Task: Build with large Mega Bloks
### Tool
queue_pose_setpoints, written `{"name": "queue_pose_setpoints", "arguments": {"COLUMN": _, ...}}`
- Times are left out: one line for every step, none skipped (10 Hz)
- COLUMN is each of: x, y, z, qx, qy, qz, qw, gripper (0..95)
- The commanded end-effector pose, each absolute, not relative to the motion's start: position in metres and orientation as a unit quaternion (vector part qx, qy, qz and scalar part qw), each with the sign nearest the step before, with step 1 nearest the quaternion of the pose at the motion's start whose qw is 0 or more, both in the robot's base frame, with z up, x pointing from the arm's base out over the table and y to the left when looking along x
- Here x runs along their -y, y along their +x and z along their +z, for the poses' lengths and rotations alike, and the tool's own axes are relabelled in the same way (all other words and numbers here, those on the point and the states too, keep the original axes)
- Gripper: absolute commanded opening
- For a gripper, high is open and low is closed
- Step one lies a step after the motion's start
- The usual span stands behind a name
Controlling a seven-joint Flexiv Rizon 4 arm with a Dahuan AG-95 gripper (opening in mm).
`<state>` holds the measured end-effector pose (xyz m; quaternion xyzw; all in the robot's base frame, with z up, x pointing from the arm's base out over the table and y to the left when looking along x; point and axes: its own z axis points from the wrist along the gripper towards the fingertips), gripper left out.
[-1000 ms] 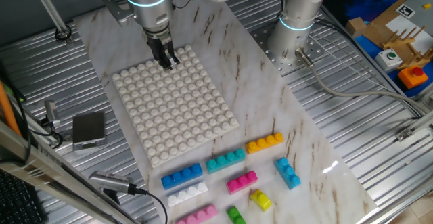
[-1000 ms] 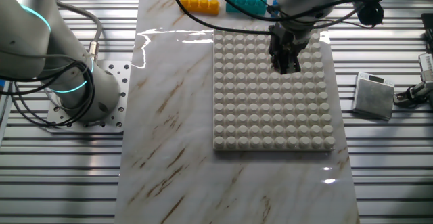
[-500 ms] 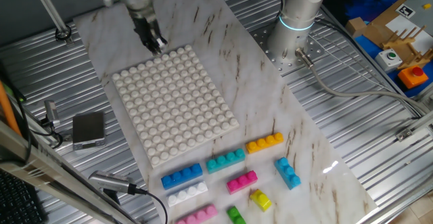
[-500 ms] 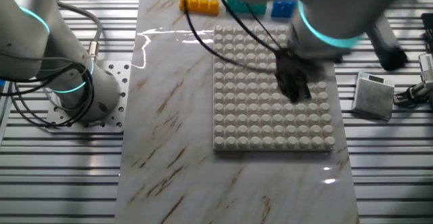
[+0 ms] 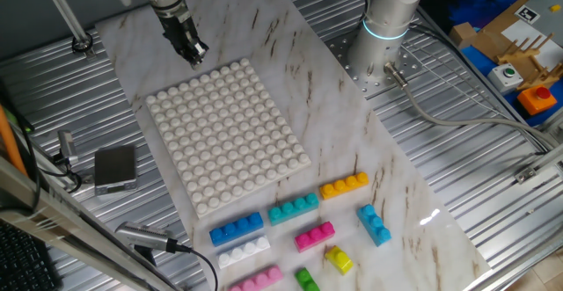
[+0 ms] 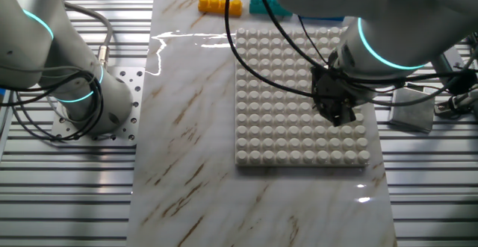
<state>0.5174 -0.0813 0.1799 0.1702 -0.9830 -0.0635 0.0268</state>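
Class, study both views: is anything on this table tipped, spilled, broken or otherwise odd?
Nothing stands out. The white baseplate lies flat and bare, no brick on it. The bricks, such as the orange one and the teal one, lie loose beside it, undamaged. The pincer carries nothing.

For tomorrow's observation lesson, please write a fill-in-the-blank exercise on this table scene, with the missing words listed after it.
1. The white baseplate has ____ bricks on it.
2. The brick just right of the teal brick is ____.
3. The white brick lies just below the ____ brick.
4. The end effector holds ____.

Missing words: no; orange; blue; nothing
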Motion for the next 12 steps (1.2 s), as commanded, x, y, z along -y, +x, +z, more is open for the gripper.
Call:
{"name": "queue_pose_setpoints", "arguments": {"x": 0.081, "y": 0.519, "z": 0.18, "qx": 0.985, "qy": 0.155, "qz": -0.062, "qw": 0.03, "gripper": 0.0}}
{"name": "queue_pose_setpoints", "arguments": {"x": 0.081, "y": 0.519, "z": 0.18, "qx": 0.986, "qy": 0.149, "qz": -0.064, "qw": 0.03, "gripper": 0.0}}
{"name": "queue_pose_setpoints", "arguments": {"x": 0.081, "y": 0.519, "z": 0.18, "qx": 0.987, "qy": 0.141, "qz": -0.065, "qw": 0.032, "gripper": 0.0}}
{"name": "queue_pose_setpoints", "arguments": {"x": 0.081, "y": 0.519, "z": 0.18, "qx": 0.988, "qy": 0.135, "qz": -0.064, "qw": 0.033, "gripper": 0.0}}
{"name": "queue_pose_setpoints", "arguments": {"x": 0.081, "y": 0.519, "z": 0.18, "qx": 0.989, "qy": 0.129, "qz": -0.064, "qw": 0.032, "gripper": 0.0}}
{"name": "queue_pose_setpoints", "arguments": {"x": 0.081, "y": 0.519, "z": 0.18, "qx": 0.989, "qy": 0.127, "qz": -0.064, "qw": 0.031, "gripper": 0.0}}
{"name": "queue_pose_setpoints", "arguments": {"x": 0.076, "y": 0.52, "z": 0.18, "qx": 0.99, "qy": 0.122, "qz": -0.065, "qw": 0.032, "gripper": 0.0}}
{"name": "queue_pose_setpoints", "arguments": {"x": 0.073, "y": 0.52, "z": 0.18, "qx": 0.99, "qy": 0.12, "qz": -0.064, "qw": 0.033, "gripper": 0.0}}
{"name": "queue_pose_setpoints", "arguments": {"x": 0.063, "y": 0.517, "z": 0.18, "qx": 0.991, "qy": 0.113, "qz": -0.064, "qw": 0.034, "gripper": 0.0}}
{"name": "queue_pose_setpoints", "arguments": {"x": 0.053, "y": 0.513, "z": 0.178, "qx": 0.992, "qy": 0.108, "qz": -0.064, "qw": 0.034, "gripper": 0.0}}
{"name": "queue_pose_setpoints", "arguments": {"x": 0.047, "y": 0.512, "z": 0.176, "qx": 0.992, "qy": 0.104, "qz": -0.064, "qw": 0.034, "gripper": 0.0}}
{"name": "queue_pose_setpoints", "arguments": {"x": 0.04, "y": 0.511, "z": 0.175, "qx": 0.992, "qy": 0.1, "qz": -0.064, "qw": 0.034, "gripper": 0.0}}
